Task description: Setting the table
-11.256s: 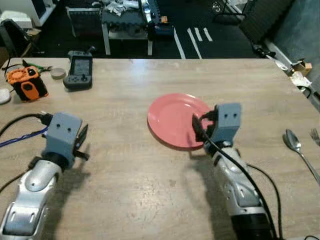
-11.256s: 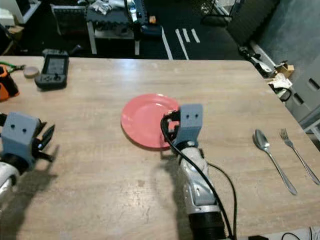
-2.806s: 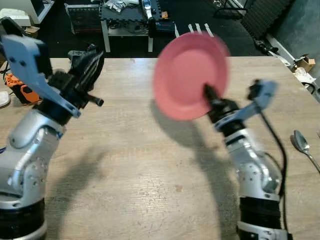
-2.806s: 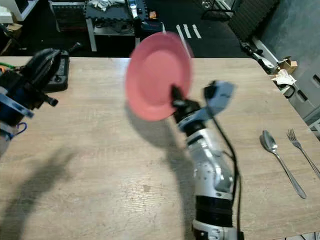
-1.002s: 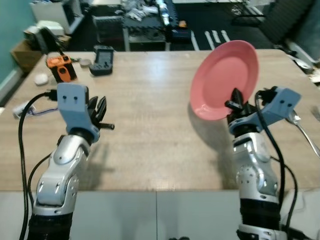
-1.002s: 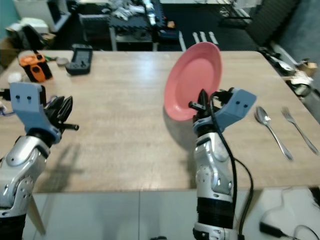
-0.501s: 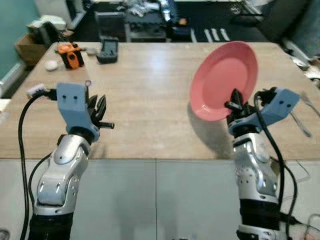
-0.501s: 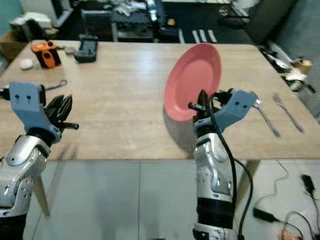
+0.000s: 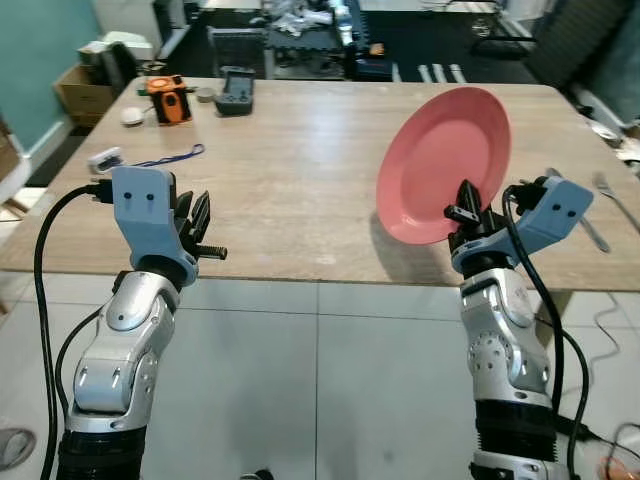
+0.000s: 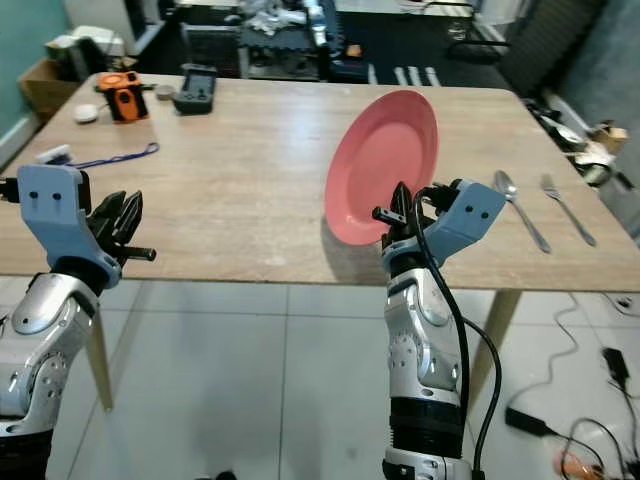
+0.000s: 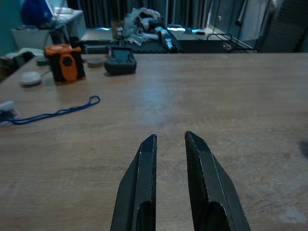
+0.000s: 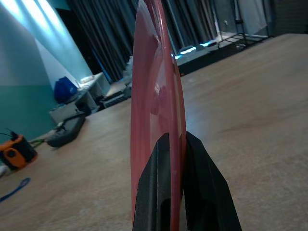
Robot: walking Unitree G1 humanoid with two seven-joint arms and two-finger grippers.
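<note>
1. Head views: right gripper clamped on the lower rim of a pink plate, which is held upright and tilted, raised above the near edge of the wooden table. Left gripper raised in front of the table's near edge, holding nothing, fingers a little apart. Spoon and fork lie side by side on the table's right part, well apart from the plate. At the far left corner: orange device, dark handheld controller, small white round item; a blue cord lies nearer the left edge. Tiled floor below.

2. Left wrist view: two black fingers with a narrow gap between them (nothing in it), pointing over the tabletop towards the far edge, with the orange device, controller and blue cord off to the left.

3. Right wrist view: plate seen edge-on, its rim pinched between both fingers; tabletop behind.
</note>
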